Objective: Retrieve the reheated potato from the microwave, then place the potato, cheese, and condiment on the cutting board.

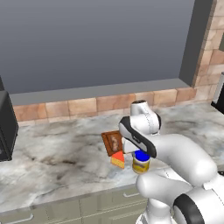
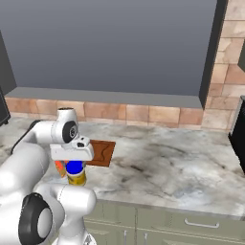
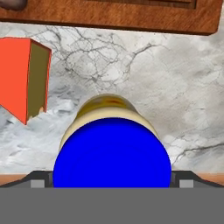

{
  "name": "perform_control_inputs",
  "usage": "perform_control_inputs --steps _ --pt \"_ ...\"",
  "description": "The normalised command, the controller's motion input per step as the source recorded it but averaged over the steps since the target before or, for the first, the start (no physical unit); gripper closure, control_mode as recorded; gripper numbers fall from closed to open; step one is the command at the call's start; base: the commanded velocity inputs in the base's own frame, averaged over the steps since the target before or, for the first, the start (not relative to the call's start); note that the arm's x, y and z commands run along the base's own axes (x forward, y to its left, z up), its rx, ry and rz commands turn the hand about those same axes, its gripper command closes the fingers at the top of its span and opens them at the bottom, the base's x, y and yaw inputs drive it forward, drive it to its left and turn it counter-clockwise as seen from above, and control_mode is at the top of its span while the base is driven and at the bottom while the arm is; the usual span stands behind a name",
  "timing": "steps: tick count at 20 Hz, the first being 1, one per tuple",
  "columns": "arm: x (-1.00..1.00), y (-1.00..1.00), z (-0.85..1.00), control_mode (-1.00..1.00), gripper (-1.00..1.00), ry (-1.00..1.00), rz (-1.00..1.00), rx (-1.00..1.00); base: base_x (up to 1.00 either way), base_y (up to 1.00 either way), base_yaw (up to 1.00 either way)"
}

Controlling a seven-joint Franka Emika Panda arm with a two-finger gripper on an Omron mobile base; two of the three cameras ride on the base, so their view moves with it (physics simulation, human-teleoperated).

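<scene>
Condiment (image 3: 111, 151) stands on the tabletop (image 1: 57, 162) beside the cheese (image 3: 24, 76), near the cutting board (image 3: 113, 15); gripper (image 3: 111, 181) spread wide around the condiment.

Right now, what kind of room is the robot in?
It looks like a kitchen. There is a marble counter with drawers underneath, a brick backsplash, and food out: a cheese wedge and a blue-lidded jar near a cutting board.

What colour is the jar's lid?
Bright blue; the lid shows best in the hand view.

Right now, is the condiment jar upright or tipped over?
Upright. The condiment jar stands on the counter with its blue lid facing up, beside the cheese.
</scene>
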Motion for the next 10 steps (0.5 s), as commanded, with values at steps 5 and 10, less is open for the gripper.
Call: perform_control_inputs --steps 5,10 --pt "-0.04 -0.12 -0.94 -1.0 -1.0 -0.05 0.0 0.0 0.0 0.0 0.0" --pt "0.0 -0.14 -0.94 -1.0 -1.0 -0.02 0.0 0.0 0.0 0.0 0.0"
